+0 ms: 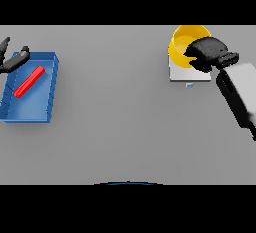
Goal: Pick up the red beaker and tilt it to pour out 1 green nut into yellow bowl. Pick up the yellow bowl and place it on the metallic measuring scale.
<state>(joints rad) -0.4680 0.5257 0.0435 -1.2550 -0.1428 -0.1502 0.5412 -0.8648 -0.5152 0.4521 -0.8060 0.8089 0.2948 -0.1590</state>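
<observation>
My right hand holds the yellow bowl point(183, 44) over the metallic measuring scale point(186, 74) at the far right of the table. My right hand point(206, 52) covers the bowl's right side, its fingers curled over the rim. A red beaker point(29, 81) lies on its side inside a blue bin point(44, 109) at the left. My left hand point(13, 60) hovers at the bin's far left corner with relaxed, spread fingers and holds nothing. No green nut shows; the bowl's inside is partly hidden by my hand.
The blue bin's walls enclose the lying beaker. My right forearm point(240, 94) stretches from the right edge up to the scale. Bare grey table point(115, 102) lies between the bin and the scale.
</observation>
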